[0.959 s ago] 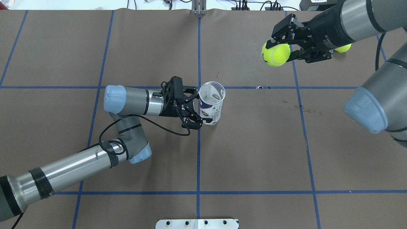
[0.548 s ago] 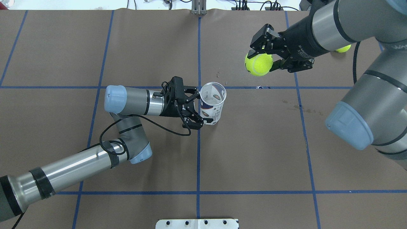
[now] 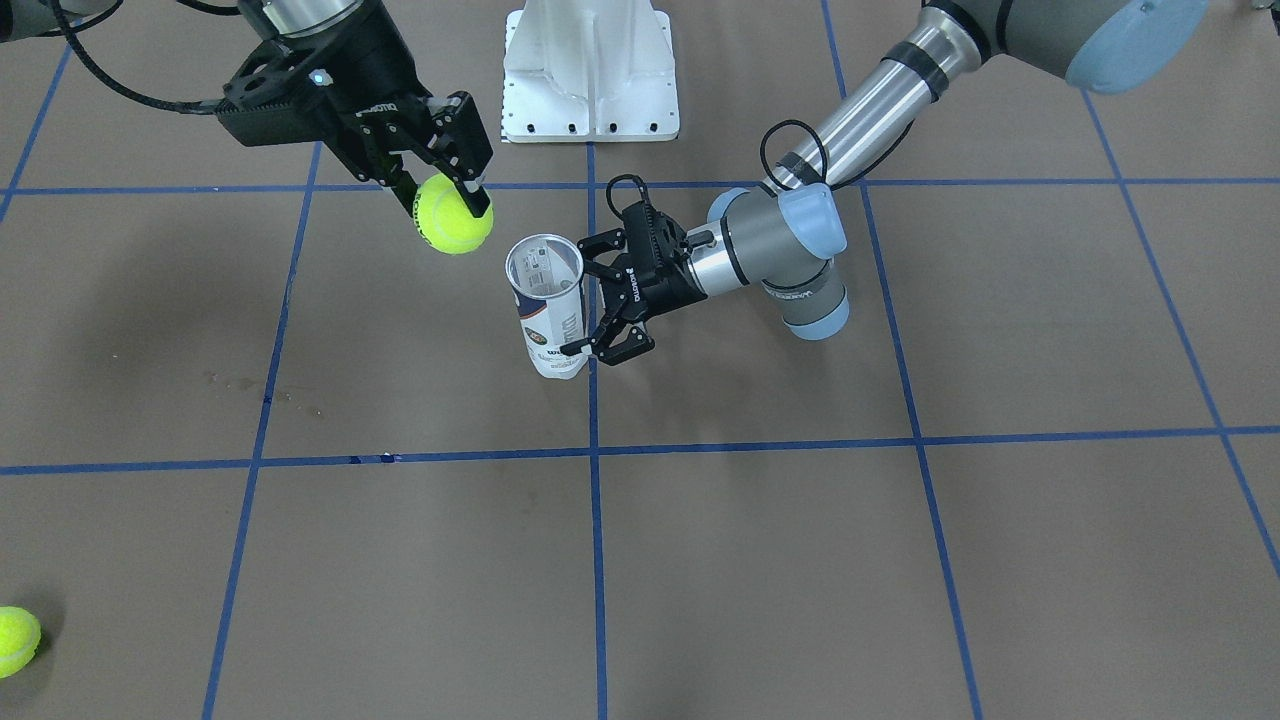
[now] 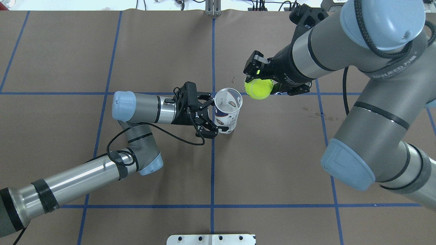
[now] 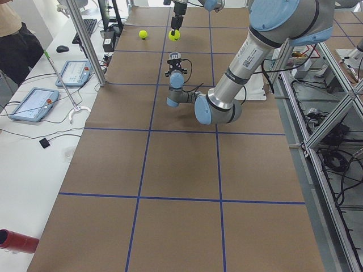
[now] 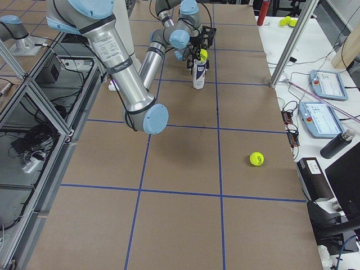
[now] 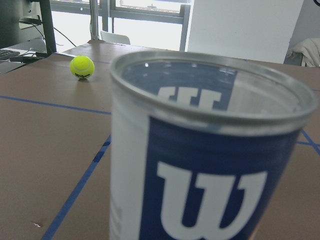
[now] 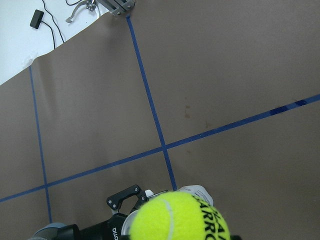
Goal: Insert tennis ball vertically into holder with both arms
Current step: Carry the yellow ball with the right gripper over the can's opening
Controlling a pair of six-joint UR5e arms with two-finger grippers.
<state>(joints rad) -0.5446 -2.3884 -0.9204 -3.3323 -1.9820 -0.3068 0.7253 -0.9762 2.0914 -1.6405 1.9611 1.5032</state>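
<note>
The holder (image 4: 227,110) is a clear can with a navy-and-white "W" label. It stands upright with its mouth open, also in the front view (image 3: 548,305) and close up in the left wrist view (image 7: 210,165). My left gripper (image 4: 219,115) is shut on the holder's lower part, one finger on each side. My right gripper (image 4: 259,85) is shut on a yellow tennis ball (image 4: 259,89) held in the air. The ball is just to the right of the holder's rim and apart from it. The ball also shows in the front view (image 3: 454,213) and the right wrist view (image 8: 180,217).
A second tennis ball (image 3: 18,640) lies on the brown table far out on my right side, also in the exterior right view (image 6: 257,159). The white pedestal base (image 3: 590,70) stands at the table's near edge. Blue tape lines cross the table.
My right arm has carried the tennis ball left and nearer, from the far right of the table to just beside the holder's rim. My left gripper and the holder have stayed in place.
</note>
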